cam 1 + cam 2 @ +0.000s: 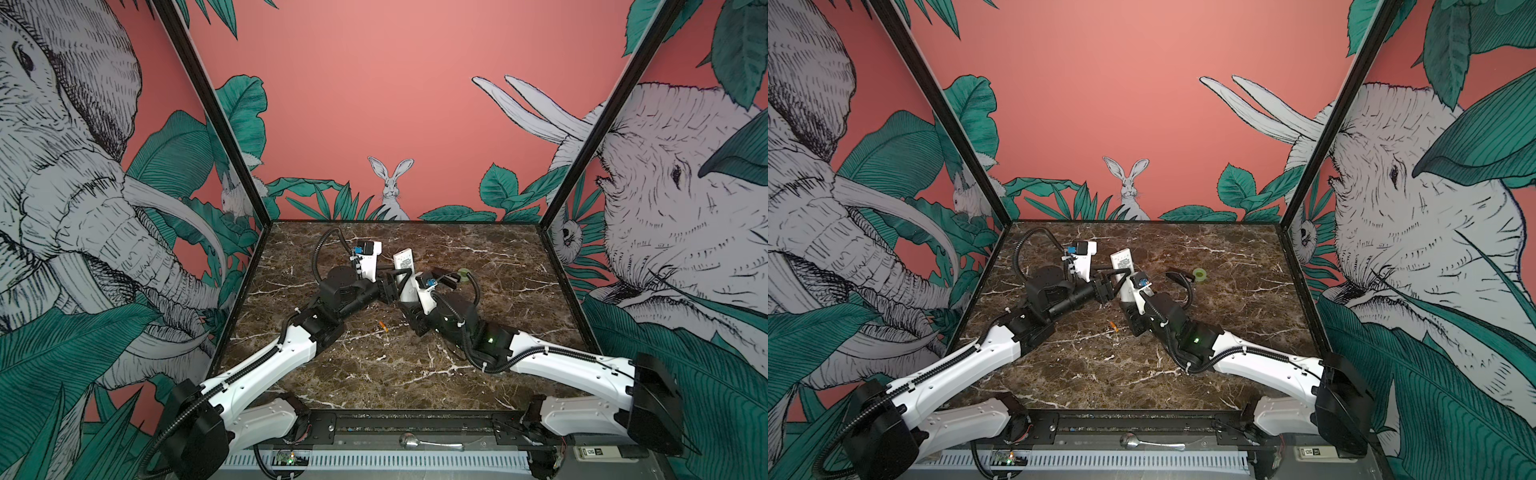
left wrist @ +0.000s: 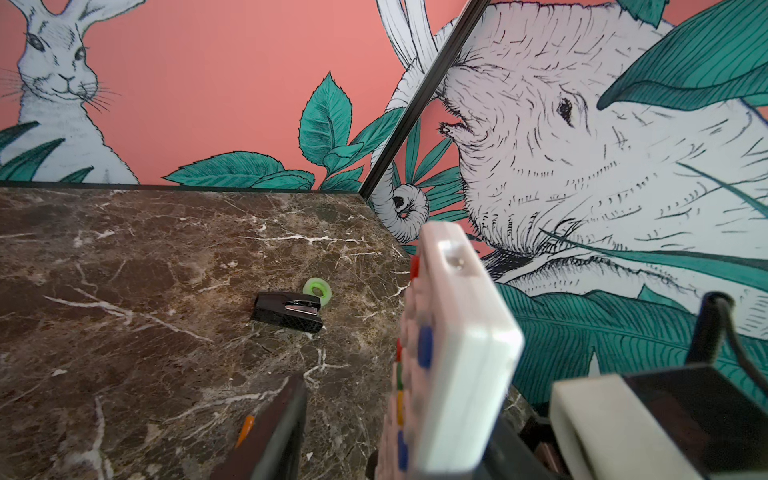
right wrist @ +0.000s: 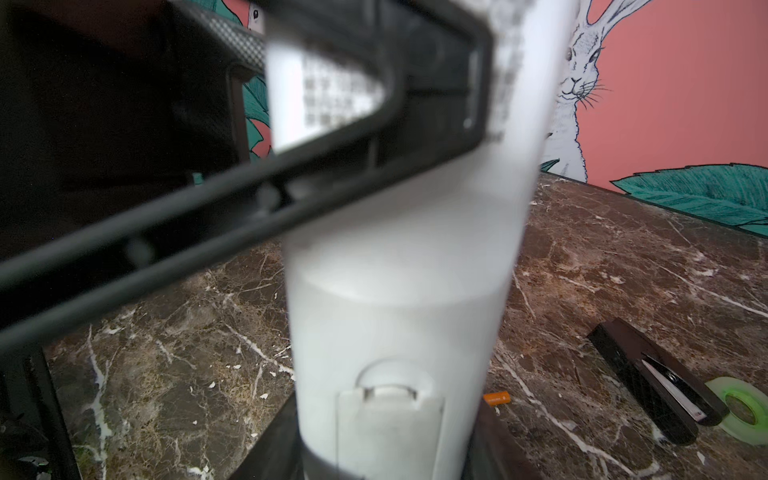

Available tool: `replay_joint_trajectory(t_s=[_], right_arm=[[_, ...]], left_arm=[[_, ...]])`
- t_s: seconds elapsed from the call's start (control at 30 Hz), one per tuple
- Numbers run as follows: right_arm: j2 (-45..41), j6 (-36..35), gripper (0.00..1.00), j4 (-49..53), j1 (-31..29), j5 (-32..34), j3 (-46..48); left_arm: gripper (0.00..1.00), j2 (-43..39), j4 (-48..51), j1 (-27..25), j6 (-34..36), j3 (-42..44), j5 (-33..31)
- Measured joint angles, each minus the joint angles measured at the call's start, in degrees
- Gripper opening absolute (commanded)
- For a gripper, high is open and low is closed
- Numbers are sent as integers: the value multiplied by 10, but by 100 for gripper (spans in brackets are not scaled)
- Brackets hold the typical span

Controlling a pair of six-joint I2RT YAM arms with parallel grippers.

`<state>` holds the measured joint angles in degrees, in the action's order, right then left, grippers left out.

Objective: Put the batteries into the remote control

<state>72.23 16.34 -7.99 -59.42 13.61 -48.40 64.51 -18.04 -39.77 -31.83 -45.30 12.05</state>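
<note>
As right fingers (image 3: 270,453) pinch the remote control's (image 1: 404,270) lower end, spread left fingers (image 2: 282,424) should close squarely on its edges.

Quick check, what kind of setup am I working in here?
Likely a staged robot test booth, not a home: jungle-mural wall panels on black frame posts enclose a marble-look tabletop.

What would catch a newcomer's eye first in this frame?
The white remote control is held nearly upright over the middle of the marble table by the right gripper. The left gripper is open around it, above that grip. Next comes one small orange battery, lying on the table between the two arms, not yet loaded.
</note>
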Motion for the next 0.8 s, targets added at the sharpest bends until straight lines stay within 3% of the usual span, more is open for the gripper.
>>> replay_joint_trajectory(t_s=[0.4,0.8], right_arm=[[1,0,0,3,-1,8,-2],[15,0,0,10,-2,5,-10]], left_arm=[[35,7,-3,-1,-1,-8,17],[30,7,12,-1,-1,-8,21]])
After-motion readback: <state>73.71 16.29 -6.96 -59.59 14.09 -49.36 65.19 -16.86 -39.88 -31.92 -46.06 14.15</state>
